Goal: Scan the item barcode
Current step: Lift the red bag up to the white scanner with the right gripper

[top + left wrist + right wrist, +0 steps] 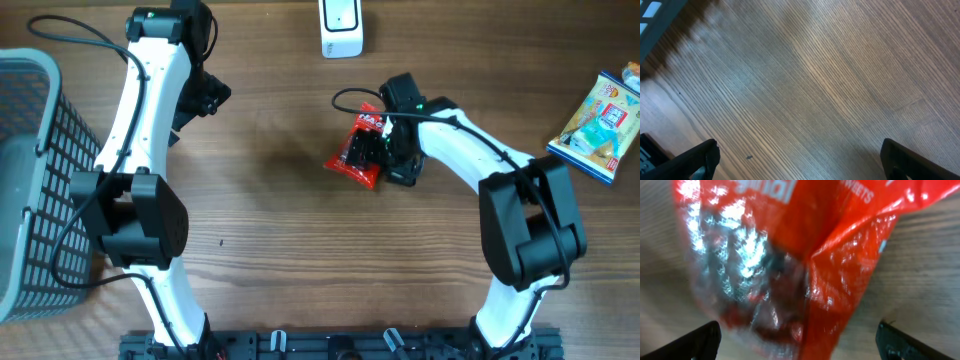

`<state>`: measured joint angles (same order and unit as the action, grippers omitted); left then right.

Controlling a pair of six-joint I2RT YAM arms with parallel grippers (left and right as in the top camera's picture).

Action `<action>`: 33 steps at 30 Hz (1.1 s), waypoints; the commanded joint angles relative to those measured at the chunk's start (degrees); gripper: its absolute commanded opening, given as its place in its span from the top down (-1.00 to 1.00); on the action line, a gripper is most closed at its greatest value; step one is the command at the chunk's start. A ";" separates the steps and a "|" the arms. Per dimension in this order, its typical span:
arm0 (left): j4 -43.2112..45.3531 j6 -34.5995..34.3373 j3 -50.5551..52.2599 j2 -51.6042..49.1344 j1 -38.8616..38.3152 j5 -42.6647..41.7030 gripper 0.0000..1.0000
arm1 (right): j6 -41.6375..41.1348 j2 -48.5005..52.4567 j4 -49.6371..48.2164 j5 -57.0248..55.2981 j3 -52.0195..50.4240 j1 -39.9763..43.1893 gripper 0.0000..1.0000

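Observation:
The item is a red, partly clear snack bag (352,160) lying on the wooden table (270,200) near the middle. My right gripper (390,152) hovers just over its right side. In the right wrist view the bag (790,255) fills the frame, blurred, and the right gripper (797,339) stands open with its fingers wide apart on either side of the bag. No barcode shows. A white scanner (341,28) stands at the table's far edge. My left gripper (207,95) is open over bare wood (800,75) at the upper left, nothing between its fingers (695,160).
A grey wire basket (40,190) takes up the left edge. A yellow and blue snack pack (598,115) lies at the far right. A black cable runs from the right wrist across the red bag's top.

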<state>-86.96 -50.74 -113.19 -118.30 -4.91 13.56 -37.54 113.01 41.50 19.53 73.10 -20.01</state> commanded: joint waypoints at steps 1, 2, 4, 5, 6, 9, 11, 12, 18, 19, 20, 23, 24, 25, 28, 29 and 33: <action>-0.02 -0.72 0.48 0.17 -0.07 -0.07 -1.00 | -8.72 -0.72 -6.12 0.42 -4.20 -0.42 -0.99; -0.02 -0.72 0.48 0.17 -0.07 -0.07 -1.00 | -9.14 -0.72 -9.09 0.74 -5.18 -0.42 -0.99; -0.02 -0.72 0.48 0.17 -0.07 -0.07 -1.00 | -9.79 -0.70 -12.35 1.31 -6.23 -0.42 -0.99; -0.02 -0.72 0.48 0.17 -0.07 -0.07 -1.00 | -10.67 -0.57 -12.76 1.11 -6.36 -0.42 -0.99; -0.02 -0.72 0.48 0.17 -0.07 -0.07 -1.00 | -11.45 0.11 -12.76 1.09 -6.38 -0.39 -0.99; -0.02 -0.72 0.48 0.17 -0.07 -0.07 -1.00 | -13.07 2.84 -13.88 0.09 -6.38 -0.39 -0.80; -0.02 -0.72 0.48 0.15 -0.07 -0.07 -1.00 | -13.64 3.37 -13.81 -3.26 -6.38 -0.39 -0.09; -0.02 -0.72 0.48 0.15 -0.07 -0.07 -1.00 | -13.64 3.37 -14.01 -4.11 -6.36 -0.39 0.25; 0.00 -0.72 0.48 0.17 -0.07 -0.07 -1.00 | -4.22 3.34 -17.22 3.50 -2.25 1.66 0.91; -0.02 -0.72 0.48 0.17 -0.07 -0.07 -1.00 | -2.38 3.34 -16.92 6.36 -0.31 2.16 0.91; -0.02 -0.72 0.48 0.17 -0.07 -0.07 -1.00 | -0.22 3.34 -16.28 9.86 2.80 2.82 0.91; -0.02 -0.72 0.48 0.17 -0.07 -0.07 -1.00 | 2.60 3.34 -19.65 21.35 10.25 4.74 0.91; -0.02 -0.72 0.48 0.17 -0.07 -0.07 -1.00 | 1.22 3.34 -23.08 23.87 12.90 5.60 0.92; -0.02 -0.72 0.48 0.17 -0.07 -0.07 -1.00 | -1.31 3.32 -26.21 23.82 13.97 6.23 0.92; -0.02 -0.72 0.48 0.17 -0.07 -0.07 -1.00 | -7.56 3.80 -38.73 19.96 14.12 7.52 0.91; -0.02 -0.72 0.48 0.17 -0.07 -0.07 -1.00 | -9.57 4.42 -43.01 13.75 14.12 7.48 0.91; -0.02 -0.72 0.48 0.17 -0.07 -0.07 -1.00 | -19.28 10.05 -62.97 10.82 14.12 7.43 0.90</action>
<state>-86.91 -50.74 -113.08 -118.30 -4.91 13.56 -48.58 118.65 -13.87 33.91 86.19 -12.53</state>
